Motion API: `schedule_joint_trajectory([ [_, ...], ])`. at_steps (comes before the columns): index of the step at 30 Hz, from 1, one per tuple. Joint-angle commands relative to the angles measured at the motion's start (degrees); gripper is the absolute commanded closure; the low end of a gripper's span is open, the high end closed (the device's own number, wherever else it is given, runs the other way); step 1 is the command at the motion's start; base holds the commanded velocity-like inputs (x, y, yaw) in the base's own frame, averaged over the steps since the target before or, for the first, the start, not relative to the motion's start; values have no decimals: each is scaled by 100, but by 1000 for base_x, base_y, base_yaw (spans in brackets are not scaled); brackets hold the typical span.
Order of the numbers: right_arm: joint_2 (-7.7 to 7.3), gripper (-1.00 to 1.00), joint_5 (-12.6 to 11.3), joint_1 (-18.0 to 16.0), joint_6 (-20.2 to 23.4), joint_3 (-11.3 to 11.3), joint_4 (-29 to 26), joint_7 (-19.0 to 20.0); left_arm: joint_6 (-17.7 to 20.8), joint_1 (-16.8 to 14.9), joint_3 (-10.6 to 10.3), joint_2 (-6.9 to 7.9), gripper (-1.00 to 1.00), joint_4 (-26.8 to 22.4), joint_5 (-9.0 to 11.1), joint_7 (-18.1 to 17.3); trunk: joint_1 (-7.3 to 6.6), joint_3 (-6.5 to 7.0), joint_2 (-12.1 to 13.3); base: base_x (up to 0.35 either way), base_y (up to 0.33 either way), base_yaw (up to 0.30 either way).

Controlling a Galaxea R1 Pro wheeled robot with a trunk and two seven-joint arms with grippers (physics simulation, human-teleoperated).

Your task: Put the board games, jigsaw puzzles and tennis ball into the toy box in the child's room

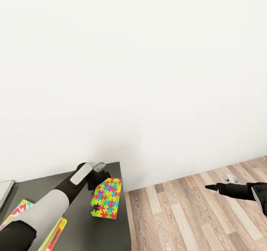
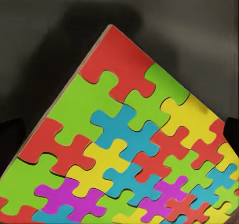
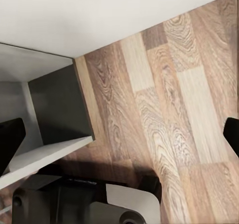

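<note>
1. Head view: the left gripper (image 1: 97,179) holds a jigsaw puzzle (image 1: 106,198) above the dark-grey table (image 1: 89,228), near the table's far right corner by the white wall (image 1: 133,65). The sheet hangs nearly on edge, its coloured face towards the camera and its long axis running down from the gripper to the tabletop. A colourful board game (image 1: 55,234) lies flat on the table under the left arm. The right gripper (image 1: 213,187) hovers over the wooden floor (image 1: 185,214), well off the table's right edge; I cannot tell here how far its jaws are parted.

2. Left wrist view: the puzzle (image 2: 124,154) fills the space between the fingers, one red corner pointing away against the dark tabletop (image 2: 45,30). The jaws are clamped on it.

3. Right wrist view: the dark fingertips (image 3: 10,139) stand wide apart with nothing between them, above the floor (image 3: 164,99) beside the table's end (image 3: 57,104).
</note>
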Motion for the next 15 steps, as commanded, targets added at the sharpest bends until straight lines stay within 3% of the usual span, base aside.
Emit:
schedule_joint_trajectory([
  [1, 6, -100, 51, -8, 41, -48, -6, 41, -17, 4, -32, 5, -100, 27, 129, 28, 31, -13, -8, 0, 0, -136],
  [15, 6, -100, 54, -8, 41, -45, -7, 40, -13, 4, -32, 5, -100, 27, 132, 27, 31, -13, -8, 0, 0, -48],
])
